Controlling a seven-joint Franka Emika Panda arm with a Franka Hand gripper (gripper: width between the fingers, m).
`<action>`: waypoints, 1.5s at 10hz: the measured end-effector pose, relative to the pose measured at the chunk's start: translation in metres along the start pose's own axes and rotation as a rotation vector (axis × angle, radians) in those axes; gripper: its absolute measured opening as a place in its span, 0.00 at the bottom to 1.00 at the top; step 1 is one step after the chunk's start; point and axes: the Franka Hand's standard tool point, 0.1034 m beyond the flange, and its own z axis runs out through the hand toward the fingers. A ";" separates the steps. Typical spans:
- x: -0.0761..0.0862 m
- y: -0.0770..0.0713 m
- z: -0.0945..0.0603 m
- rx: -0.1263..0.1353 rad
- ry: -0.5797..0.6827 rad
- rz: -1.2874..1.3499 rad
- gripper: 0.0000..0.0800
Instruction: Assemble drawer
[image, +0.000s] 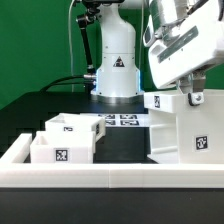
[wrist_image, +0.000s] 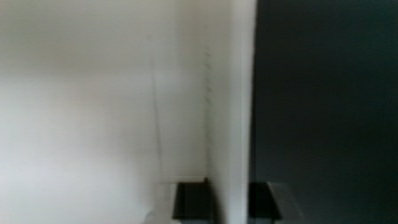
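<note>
The tall white box-shaped housing (image: 180, 125) stands on the black table at the exterior view's right, with a tag on its front and one at its upper left. My gripper (image: 195, 97) is down on the housing's top at its right side, fingers closed on the upper wall. In the wrist view the fingertips (wrist_image: 192, 200) sit on either side of a thin white wall edge (wrist_image: 228, 120) and pinch it. Two small open-topped white trays (image: 62, 140) with tags stand one behind the other at the exterior view's left, apart from the housing.
The low white rail (image: 110, 180) edges the table's front and left. The marker board (image: 122, 121) lies flat behind the trays, before the robot's white base (image: 115, 75). Black table surface shows between trays and housing.
</note>
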 end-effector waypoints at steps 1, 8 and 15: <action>-0.001 -0.002 0.002 0.000 -0.006 0.061 0.07; -0.008 -0.007 0.010 -0.009 -0.015 0.146 0.14; -0.017 -0.012 -0.009 -0.001 -0.034 0.016 0.80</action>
